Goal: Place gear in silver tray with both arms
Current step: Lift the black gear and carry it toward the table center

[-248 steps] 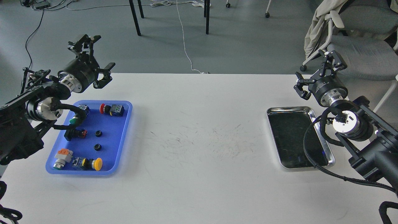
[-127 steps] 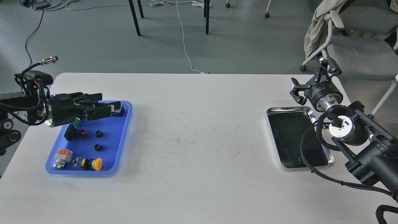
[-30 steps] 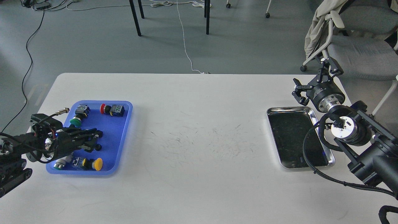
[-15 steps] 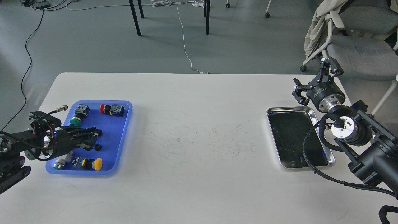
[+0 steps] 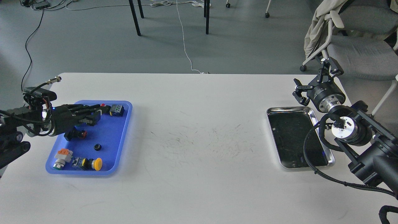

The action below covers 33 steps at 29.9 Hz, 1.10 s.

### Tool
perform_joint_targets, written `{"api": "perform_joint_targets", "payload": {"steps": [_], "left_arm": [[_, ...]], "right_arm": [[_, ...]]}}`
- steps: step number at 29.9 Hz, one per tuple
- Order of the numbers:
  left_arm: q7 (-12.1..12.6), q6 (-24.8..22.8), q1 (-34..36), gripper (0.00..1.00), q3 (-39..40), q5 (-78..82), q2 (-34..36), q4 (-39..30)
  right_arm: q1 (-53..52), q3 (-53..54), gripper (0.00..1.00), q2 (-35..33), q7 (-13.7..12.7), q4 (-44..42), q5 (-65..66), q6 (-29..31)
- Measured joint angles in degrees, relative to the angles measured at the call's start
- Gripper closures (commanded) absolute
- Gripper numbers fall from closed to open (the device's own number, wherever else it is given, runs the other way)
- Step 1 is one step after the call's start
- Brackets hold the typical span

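Note:
The silver tray (image 5: 289, 109) lies on the white table at the right, with nothing in it. My left gripper (image 5: 94, 115) hovers over the back of the blue tray (image 5: 123, 137), its fingers close together. A small black gear seems pinched between them, dark against the fingers. A second black gear (image 5: 97, 147) lies in the blue tray. My right gripper (image 5: 312, 76) is open and empty, just beyond the silver tray's far right corner.
The blue tray also holds push-button switches: a yellow one (image 5: 97, 164), a grey and orange one (image 5: 62, 155), a red-tipped black one (image 5: 75, 134) and a black block (image 5: 117, 109). A grey chair (image 5: 351, 46) stands behind the right arm.

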State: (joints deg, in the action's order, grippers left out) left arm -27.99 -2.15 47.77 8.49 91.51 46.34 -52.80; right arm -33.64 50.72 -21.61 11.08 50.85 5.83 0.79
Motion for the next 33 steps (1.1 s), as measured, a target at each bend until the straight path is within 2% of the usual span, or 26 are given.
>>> {"api": "perform_joint_targets", "payload": {"steps": [8,20,27,33], "left_arm": [[0.0,-3.6,7.5,0.91,-0.3,1.6,-4.4,-4.8],[0.0,-9.2,12.9,0.91,-1.8,8.6,-22.7,-4.8],[0.0,-9.4,13.0,0.91,-6.1,8.9,-31.6,-2.6],[0.0,-9.4,12.5,0.9,-7.4,9.0,-39.9,3.6]], "right_arm": [[-0.4,-1.1,0.02,0.0,0.0,-0.1,0.1,0.0],[-0.5,-1.2,0.02,-0.1,0.0,-0.7,0.1,0.0],[-0.3,-1.1,0.02,-0.5,0.0,-0.8,0.1,0.1],[-0.3,-1.1,0.02,-0.6,0.0,-0.8,0.1,0.1]]}}
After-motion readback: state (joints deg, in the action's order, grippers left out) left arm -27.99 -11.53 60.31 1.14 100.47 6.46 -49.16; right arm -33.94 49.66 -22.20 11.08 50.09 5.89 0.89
